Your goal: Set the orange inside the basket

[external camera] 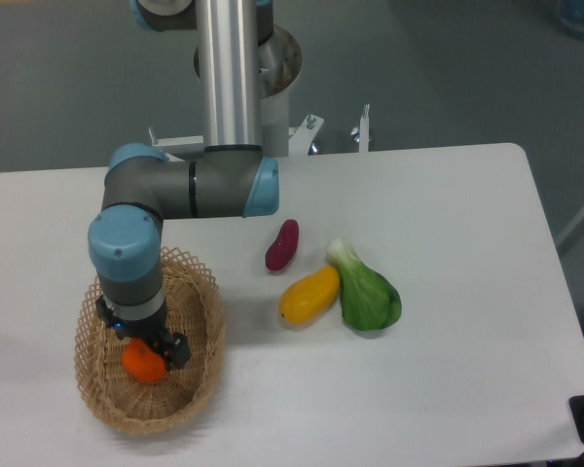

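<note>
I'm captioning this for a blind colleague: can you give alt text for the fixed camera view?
A robot arm's pincer is open above an orange low inside an oval wicker basket at the left of a white table. To the right lie a purple-red vegetable, a yellow fruit and a leafy green.

Arm drops from top centre of frame, elbows left, wrist pointing straight down at lower left. Gripper (148, 352) low, black fingers (176, 349) open above the orange (143, 363), mostly hidden by wrist.
</note>
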